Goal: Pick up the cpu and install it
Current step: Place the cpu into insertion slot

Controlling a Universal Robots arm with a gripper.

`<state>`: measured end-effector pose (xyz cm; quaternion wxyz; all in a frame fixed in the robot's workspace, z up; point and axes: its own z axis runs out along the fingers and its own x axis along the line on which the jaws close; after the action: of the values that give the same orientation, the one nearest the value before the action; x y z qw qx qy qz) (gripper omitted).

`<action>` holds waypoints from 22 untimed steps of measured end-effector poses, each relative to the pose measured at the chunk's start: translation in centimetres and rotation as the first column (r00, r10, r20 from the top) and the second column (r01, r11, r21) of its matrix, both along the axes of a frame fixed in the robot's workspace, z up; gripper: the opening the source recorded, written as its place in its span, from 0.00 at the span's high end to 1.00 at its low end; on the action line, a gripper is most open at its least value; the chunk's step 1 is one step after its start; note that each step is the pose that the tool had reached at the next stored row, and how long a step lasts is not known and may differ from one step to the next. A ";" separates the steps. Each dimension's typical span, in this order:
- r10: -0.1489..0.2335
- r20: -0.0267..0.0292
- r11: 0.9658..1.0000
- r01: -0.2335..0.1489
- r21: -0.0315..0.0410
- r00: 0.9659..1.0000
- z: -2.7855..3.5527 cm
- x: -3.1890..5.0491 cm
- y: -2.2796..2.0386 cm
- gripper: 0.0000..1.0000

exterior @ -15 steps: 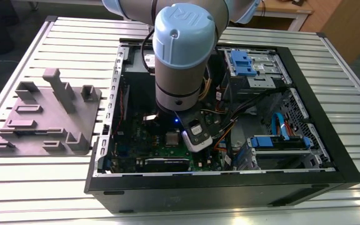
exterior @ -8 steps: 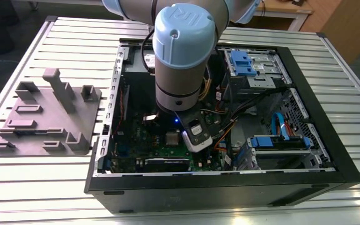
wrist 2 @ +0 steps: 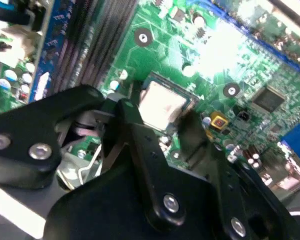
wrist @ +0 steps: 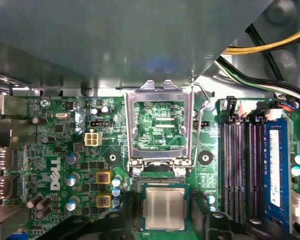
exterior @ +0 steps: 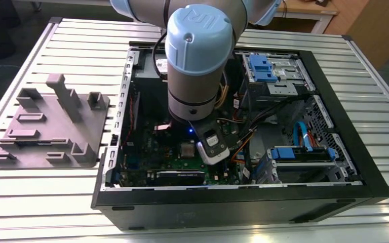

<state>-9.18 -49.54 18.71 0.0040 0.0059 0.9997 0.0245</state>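
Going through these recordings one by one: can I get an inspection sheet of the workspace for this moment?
surface: slatted metal table carrying an open computer case.
job's things: cpu lies flat on the motherboard, next to the opened socket frame.
clutter: grey tray on the table, at the exterior view's left of the case.
gripper: gripper is down inside the case, at the cpu; whether it grips cannot be told.
cables: yellow cable runs near the socket frame.
surroundings: wooden furniture beyond the table.
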 end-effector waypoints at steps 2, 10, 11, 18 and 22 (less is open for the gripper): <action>0.000 0.000 1.000 0.000 -0.001 1.000 0.03 -0.01 -0.01 0.40; 0.000 0.000 1.000 0.000 -0.001 1.000 0.28 -0.01 -0.01 0.40; 0.000 0.000 1.000 0.000 -0.001 1.000 0.29 -0.01 -0.01 0.40; 0.000 0.000 1.000 0.000 -0.001 1.000 0.34 0.07 -0.01 0.40; 0.000 0.000 1.000 0.000 -0.001 1.000 0.35 0.08 -0.01 0.40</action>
<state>-9.11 -49.55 19.06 0.0039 0.0060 0.9997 0.0242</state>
